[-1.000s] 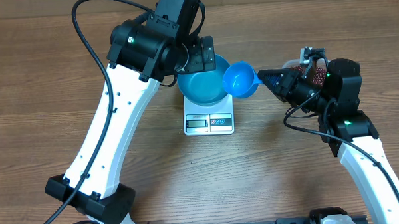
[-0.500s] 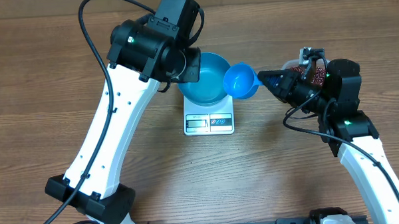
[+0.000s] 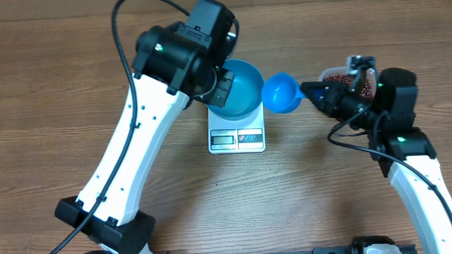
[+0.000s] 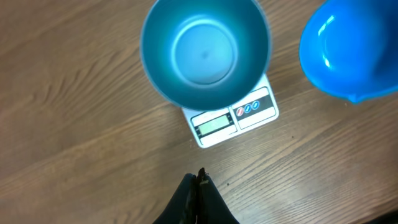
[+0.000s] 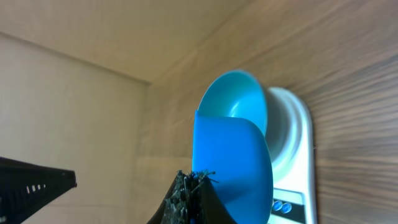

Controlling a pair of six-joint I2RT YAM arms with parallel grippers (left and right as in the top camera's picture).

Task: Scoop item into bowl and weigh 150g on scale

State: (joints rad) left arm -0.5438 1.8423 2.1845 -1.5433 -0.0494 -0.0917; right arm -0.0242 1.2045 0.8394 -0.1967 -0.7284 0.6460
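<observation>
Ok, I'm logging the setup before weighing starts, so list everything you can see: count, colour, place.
bowl: one, teal-blue, empty, standing on the scale.
scale: one, white, mid-table, display edge toward the robot.
scoop: one, bright blue, held in the air just right of the bowl, looks empty.
tub: one, clear plastic, far right, mostly hidden by the right arm.
beans: many, dark red-brown, in the tub.
table: one, brown wood.
left gripper: shut, holding nothing, beside the bowl.
right gripper: shut on the scoop's handle.
</observation>
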